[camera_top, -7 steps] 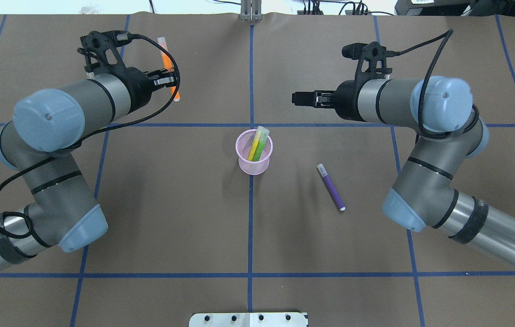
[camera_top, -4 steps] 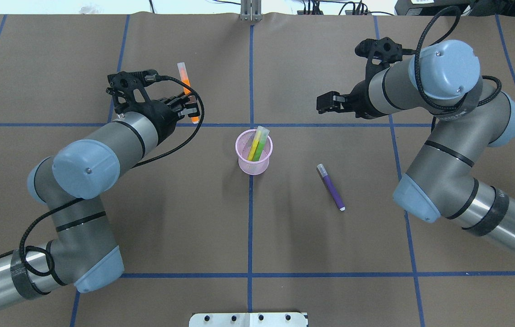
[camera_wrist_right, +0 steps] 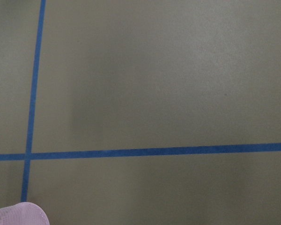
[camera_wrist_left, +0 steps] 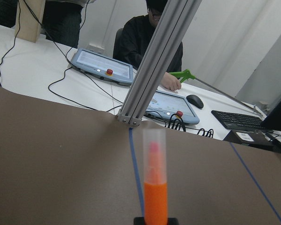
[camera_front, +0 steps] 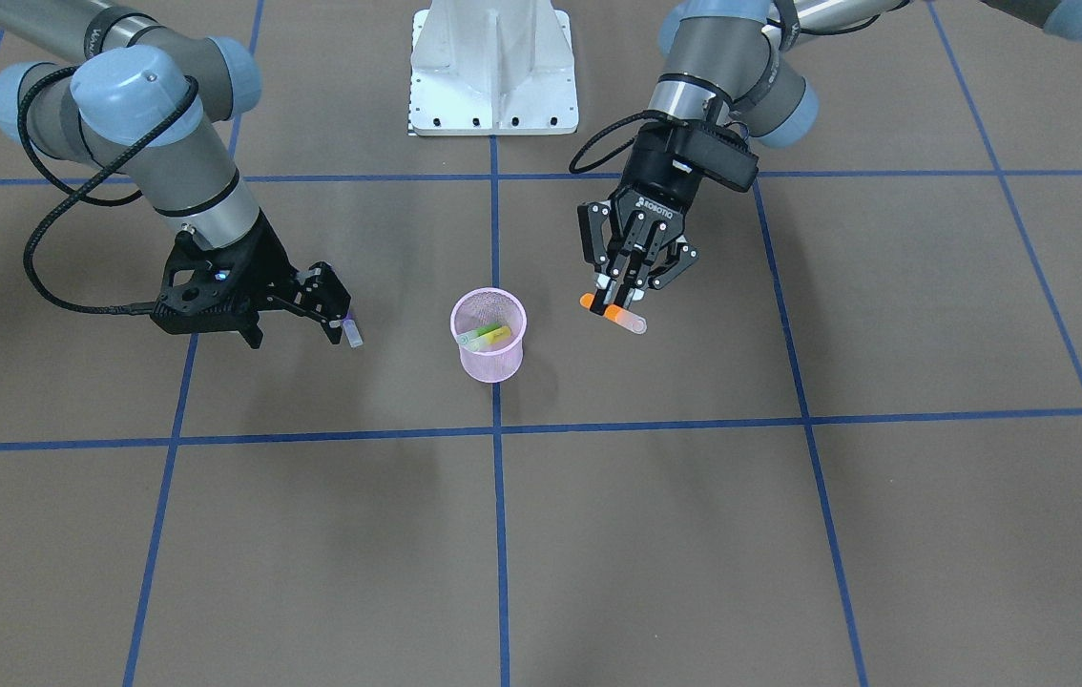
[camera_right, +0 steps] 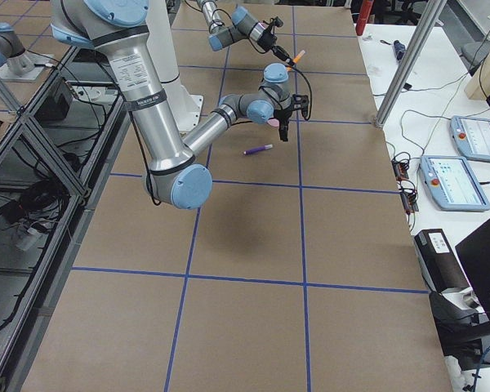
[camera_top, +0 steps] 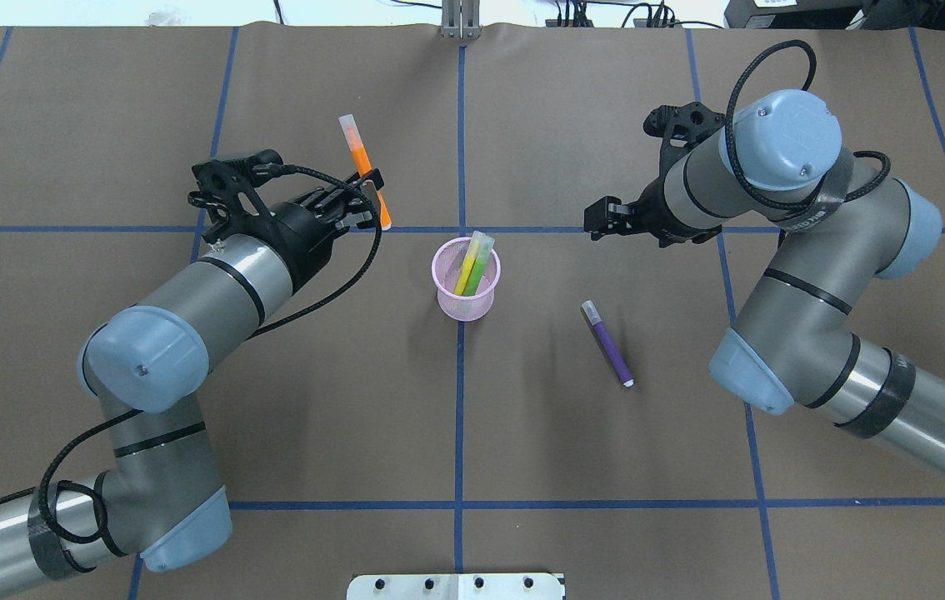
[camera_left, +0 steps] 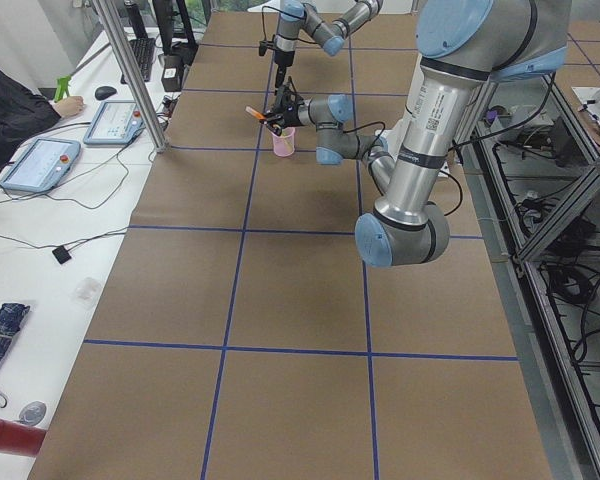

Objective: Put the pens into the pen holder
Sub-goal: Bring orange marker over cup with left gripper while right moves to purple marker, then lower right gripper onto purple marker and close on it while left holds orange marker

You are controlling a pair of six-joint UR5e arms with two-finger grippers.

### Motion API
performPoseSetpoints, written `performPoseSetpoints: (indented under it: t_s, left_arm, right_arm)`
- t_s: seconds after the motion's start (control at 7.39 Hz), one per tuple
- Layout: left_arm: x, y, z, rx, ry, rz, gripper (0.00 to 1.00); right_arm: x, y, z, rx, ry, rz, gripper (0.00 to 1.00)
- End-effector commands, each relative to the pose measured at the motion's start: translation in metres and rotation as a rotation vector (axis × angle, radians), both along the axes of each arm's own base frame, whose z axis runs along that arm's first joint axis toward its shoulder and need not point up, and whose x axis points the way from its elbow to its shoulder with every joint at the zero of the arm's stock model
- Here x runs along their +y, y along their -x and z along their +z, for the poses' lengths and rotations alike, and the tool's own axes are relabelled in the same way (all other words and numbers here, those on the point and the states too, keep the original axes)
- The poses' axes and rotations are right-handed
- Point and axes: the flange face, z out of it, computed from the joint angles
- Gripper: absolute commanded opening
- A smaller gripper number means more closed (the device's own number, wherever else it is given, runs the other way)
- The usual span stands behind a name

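Left end effector (camera_top: 368, 196) clamps orange pen (camera_top: 364, 171) above table; right end effector (camera_top: 597, 223) looks open, empty.

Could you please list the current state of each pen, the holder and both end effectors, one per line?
Orange pen: lifted off the table, clamped across its middle.
Left end effector: shut on the orange pen.
Green pen: inside the holder, leaning, next to a yellow pen.
Purple pen: lying flat on the table, untouched.
Pen holder: upright.
Right end effector: empty; open.
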Motion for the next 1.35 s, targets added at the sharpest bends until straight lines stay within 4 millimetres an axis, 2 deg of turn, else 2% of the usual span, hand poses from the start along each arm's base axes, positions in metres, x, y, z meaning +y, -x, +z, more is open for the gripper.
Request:
performPoseSetpoints:
  t_s: [0.0, 0.14, 0.27, 0.41, 0.54, 0.81, 1.22]
  left_arm:
    - [0.027, -0.019, -0.019, -0.021, -0.098, 0.02, 0.0]
    - [0.033, -0.031, -0.013, -0.042, -0.091, -0.013, 0.0]
    - [0.03, -0.048, -0.005, -0.072, -0.085, -0.014, 0.0]
    - [0.024, -0.064, -0.021, -0.062, -0.088, -0.017, 0.0]
    - [0.023, -0.072, -0.028, -0.059, -0.089, -0.013, 0.0]
    - [0.021, -0.073, -0.023, -0.037, -0.096, -0.016, 0.0]
    - [0.02, -0.074, -0.019, -0.014, -0.104, -0.018, 0.0]
  right_arm:
    - [0.001, 0.011, 0.013, 0.013, 0.031, -0.023, 0.99]
    - [0.002, 0.016, 0.018, 0.005, 0.064, -0.055, 0.99]
    - [0.002, 0.021, 0.026, 0.014, 0.078, -0.067, 0.99]
    - [-0.002, 0.034, 0.037, 0.037, 0.085, -0.089, 0.99]
    - [-0.004, 0.049, 0.036, 0.044, 0.068, -0.144, 0.99]
    - [0.01, 0.068, 0.04, 0.069, -0.026, -0.262, 0.99]
    - [0.03, 0.079, 0.052, 0.106, -0.042, -0.34, 0.95]
